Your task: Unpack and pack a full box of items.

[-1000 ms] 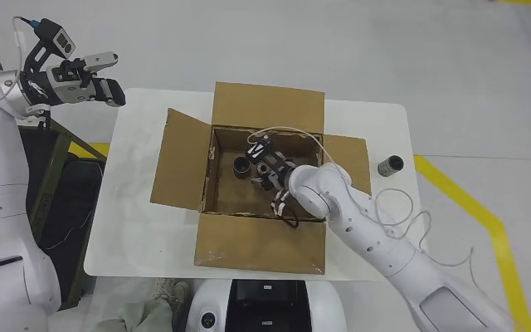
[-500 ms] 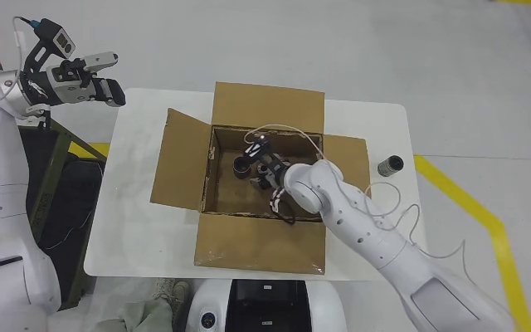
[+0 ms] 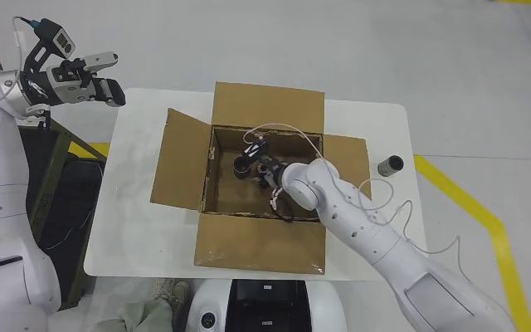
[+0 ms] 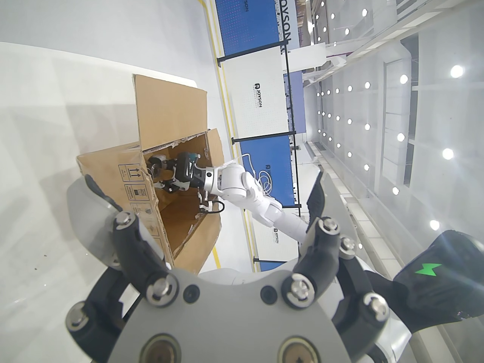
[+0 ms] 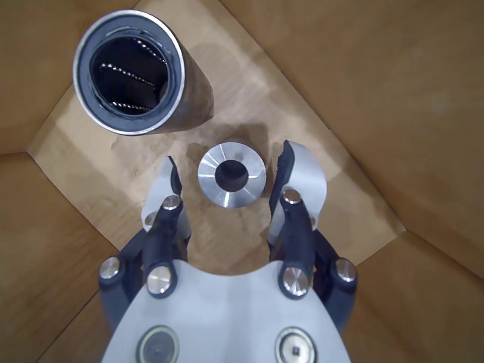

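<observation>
Inside the cardboard box (image 3: 178, 162), the right gripper (image 5: 228, 164) has edged sideways. Its jaws now straddle a small steel bushing (image 5: 231, 180) standing on the floor, parted and holding nothing, so unpacking likely needs them closed next.

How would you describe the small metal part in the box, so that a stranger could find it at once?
Start at the open cardboard box on the white table and look at its floor. There, between the open fingers of the right gripper, stands a short silver bush. Unlike the tall dark cylinder beside it, it is low, shiny and has a small plain bore.
</observation>
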